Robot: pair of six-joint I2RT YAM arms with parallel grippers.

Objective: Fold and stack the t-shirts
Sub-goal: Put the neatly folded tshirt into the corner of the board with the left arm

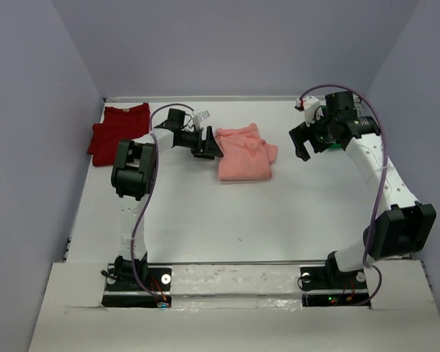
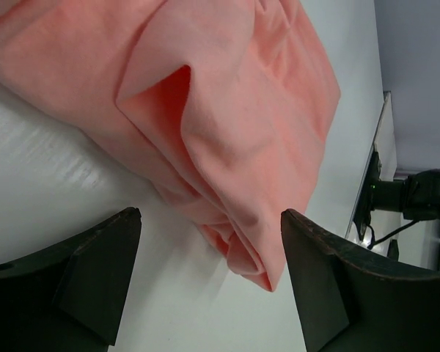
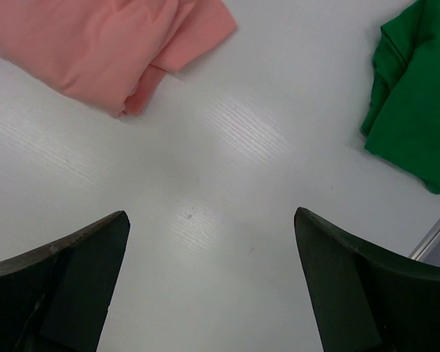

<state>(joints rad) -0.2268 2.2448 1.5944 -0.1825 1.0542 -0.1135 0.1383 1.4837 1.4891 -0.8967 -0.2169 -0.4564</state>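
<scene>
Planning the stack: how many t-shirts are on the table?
3: pink shirt centre, dark red shirt far left, green shirt far right, mostly hidden overhead behind the right arm.

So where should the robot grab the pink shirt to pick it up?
Probably the folded corner of the pink shirt, coming in from its left side. The layers bunch up thickly there, which gives something to pinch. The open left tool faces that corner, low over the table.
</scene>
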